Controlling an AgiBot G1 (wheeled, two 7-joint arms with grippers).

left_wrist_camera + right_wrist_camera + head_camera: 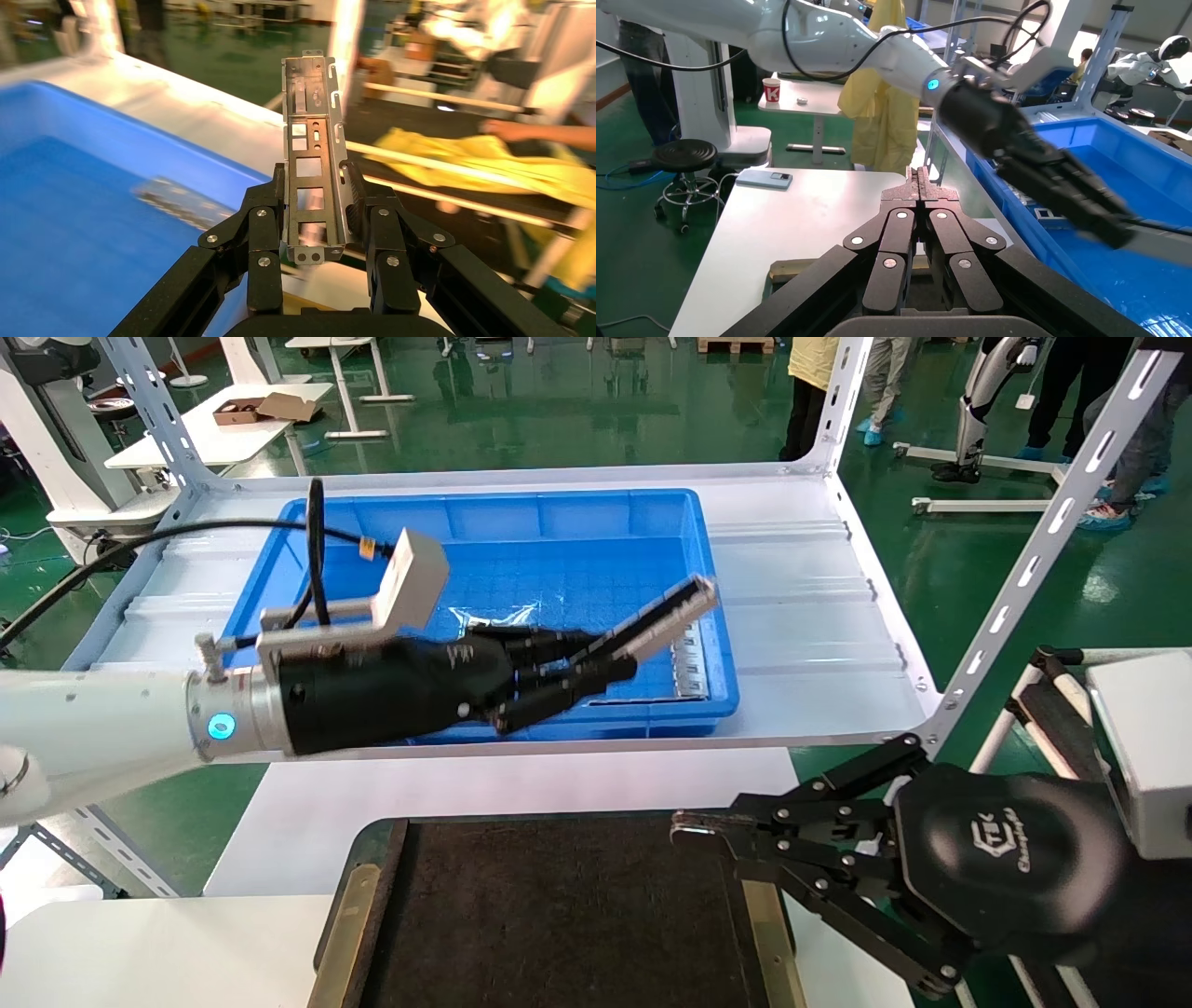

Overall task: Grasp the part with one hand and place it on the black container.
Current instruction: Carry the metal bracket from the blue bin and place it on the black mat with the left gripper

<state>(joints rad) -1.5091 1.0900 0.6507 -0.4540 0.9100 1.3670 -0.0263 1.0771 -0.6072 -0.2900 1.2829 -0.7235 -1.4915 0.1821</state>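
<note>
Part (314, 158) clamped in left gripper (596, 668), long axis running straight out beyond the fingertips.
Black container (559, 915) lies below these jaws, nearer the robot; right gripper (708, 845), jaws together, hangs at its edge.

the part (314, 158) is a long, thin grey metal bar with raised sides and small holes. it sits between the two fingers of the left hand (596, 665), pinched at one end, and most of it sticks out past the fingertips. the black container (559, 915) is a wide, flat, dark tray with brass strips, lying well below the fingers.
</note>
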